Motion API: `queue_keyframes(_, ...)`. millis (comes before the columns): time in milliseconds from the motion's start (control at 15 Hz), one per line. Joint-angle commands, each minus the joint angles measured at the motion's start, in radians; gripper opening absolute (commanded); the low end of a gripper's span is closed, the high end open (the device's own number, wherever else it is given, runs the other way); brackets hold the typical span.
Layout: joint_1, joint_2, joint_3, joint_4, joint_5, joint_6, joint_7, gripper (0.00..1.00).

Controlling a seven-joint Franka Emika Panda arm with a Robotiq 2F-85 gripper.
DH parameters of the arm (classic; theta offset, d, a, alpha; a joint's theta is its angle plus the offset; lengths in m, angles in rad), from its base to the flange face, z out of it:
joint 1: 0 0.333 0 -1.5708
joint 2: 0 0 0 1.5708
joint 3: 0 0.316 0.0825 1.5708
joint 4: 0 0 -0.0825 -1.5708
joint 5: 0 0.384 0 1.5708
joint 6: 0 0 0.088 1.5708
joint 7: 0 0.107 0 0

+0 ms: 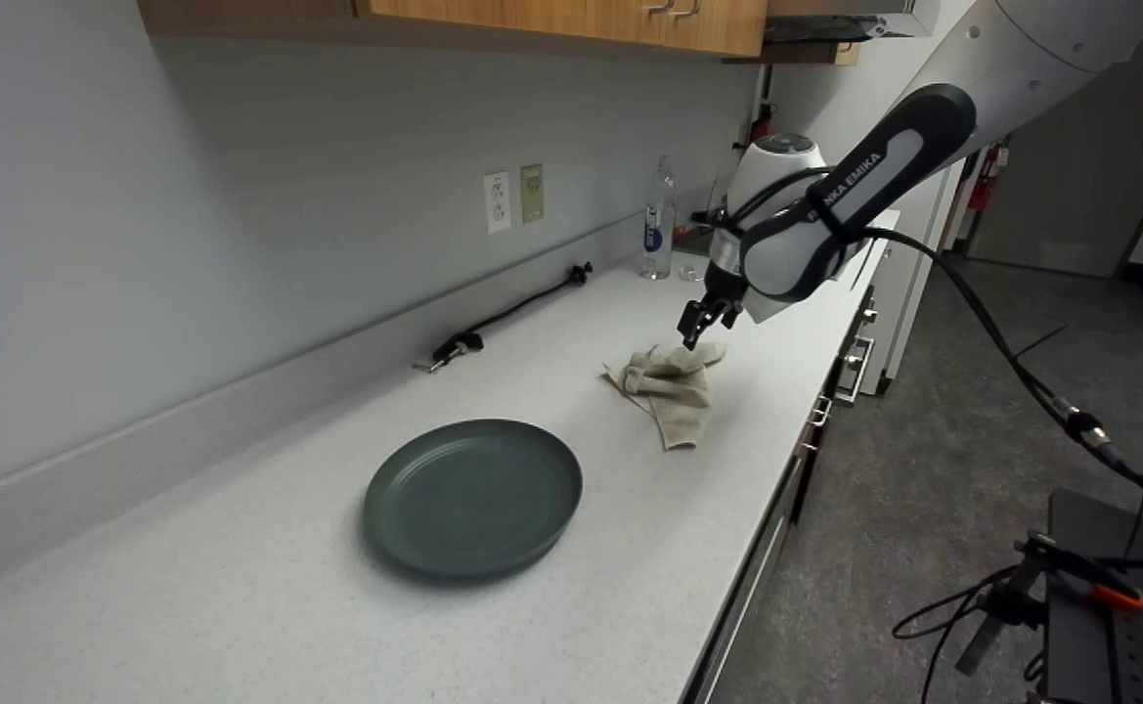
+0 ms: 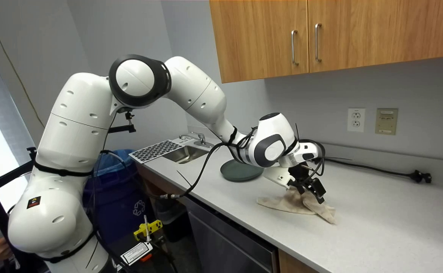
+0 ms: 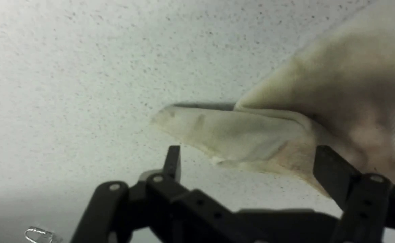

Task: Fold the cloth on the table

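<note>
Gripper (image 3: 249, 150) stands, in the wrist view, with its jaws far apart and nothing held in them. Under it the cloth (image 3: 319, 94) lies on the counter (image 3: 116, 67). Its narrow flap (image 3: 231, 133) shows across the gap: the tip points to 10 o'clock, and the bulk goes out to 2 o'clock, where the border of the view cuts it off. This flap has its long axis from 10 to 4, while the jaws face each other nearly from 9 to 3. On this relation the coming move depends, I think: if they close so, they would bunch the flap along its length, and a turn of the wrist may give the cleaner pinch. At 3 o'clock a finger (image 3: 334, 172) hides some cloth. At 8 o'clock a small clear thing (image 3: 42, 234) is cut off, and I cannot name it.

In an exterior view the gripper is at 1 o'clock from the cloth (image 1: 674, 391), and the plate (image 1: 473, 499) at 8 o'clock, apart from it. A finger overlaps the far border of the cloth, but whether they touch, I cannot tell.

In an exterior view the cloth (image 2: 282, 203) spreads from 9 o'clock through 6 to about 4 below the gripper. Its raised middle is partly covered by the fingers, so the height between is hard to read.
</note>
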Motion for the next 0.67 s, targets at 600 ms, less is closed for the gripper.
queue_keyframes(600, 0.003, 0.035, -0.038, -0.012, 0.056, 0.019, 0.147, 1.00)
